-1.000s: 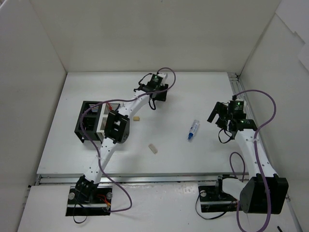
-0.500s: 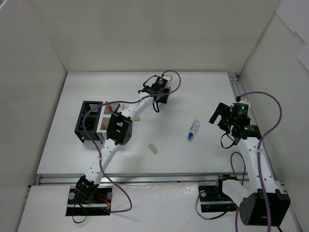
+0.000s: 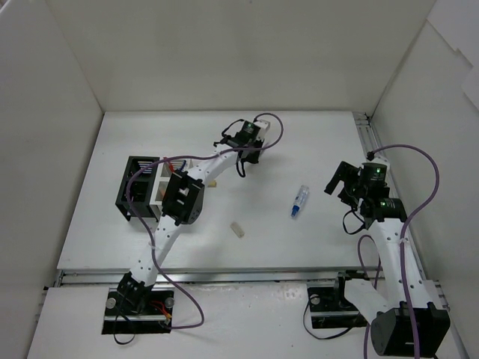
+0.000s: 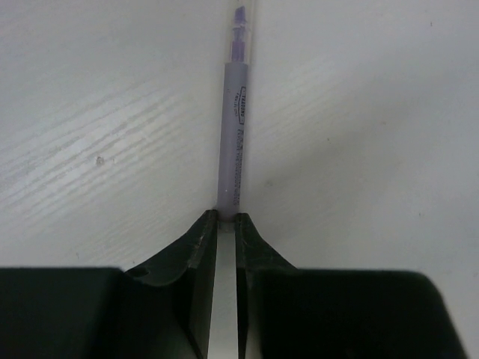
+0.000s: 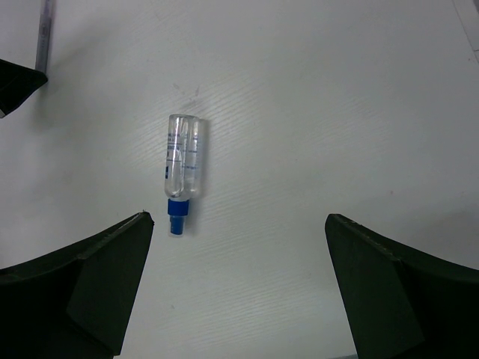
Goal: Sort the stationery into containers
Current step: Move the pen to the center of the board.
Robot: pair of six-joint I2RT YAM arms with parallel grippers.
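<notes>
Top view: left gripper (image 3: 241,140) sits low at the far centre of the table (image 3: 299,149). Right gripper (image 3: 337,179) is at the right, near the tube (image 3: 299,202). Eraser (image 3: 237,229) lies near centre. Black organiser (image 3: 131,191) and white organiser (image 3: 158,194) stand at left.
Left wrist: jaws clamped on a grey pen (image 4: 232,149) lying on the table.
Right wrist: jaws spread wide, gripping nothing; tube lies ahead.
</notes>
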